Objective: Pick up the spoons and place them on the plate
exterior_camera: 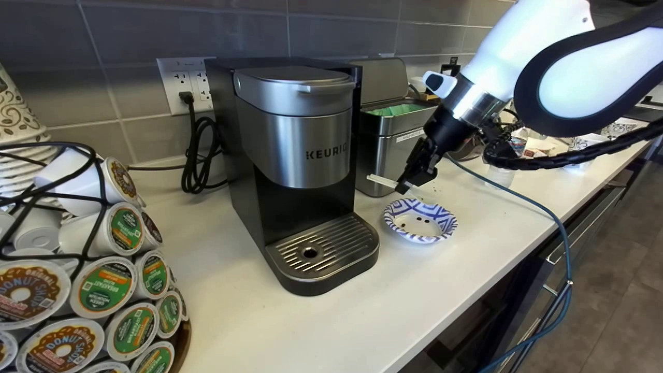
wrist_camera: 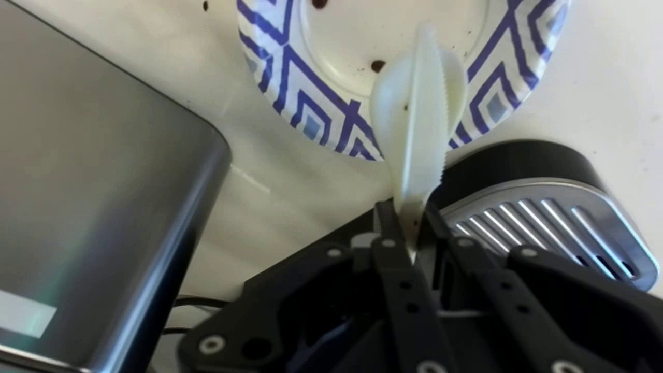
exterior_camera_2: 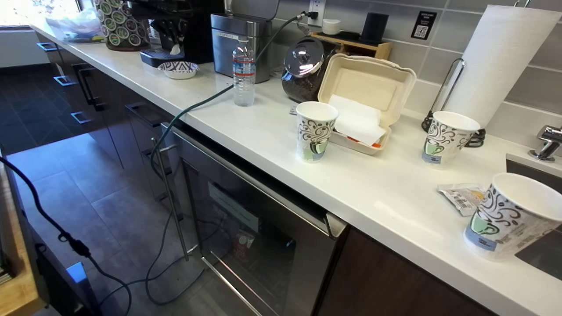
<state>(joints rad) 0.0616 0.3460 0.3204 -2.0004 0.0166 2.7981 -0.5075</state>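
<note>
The plate, small, round and blue-and-white patterned, sits on the counter beside the coffee maker; it also shows in an exterior view and the wrist view. A few dark specks lie in it. My gripper is shut on white plastic cutlery. A spoon and a serrated knife lie together in the jaws, the knife covering part of the spoon. Their wide ends reach over the plate's rim. In an exterior view the gripper is above the plate's far side, with a white handle end sticking out behind.
The coffee maker stands close beside the plate. A steel bin with an open lid is behind. Coffee pods fill a rack. A water bottle, paper cups and a takeaway box stand farther along the counter.
</note>
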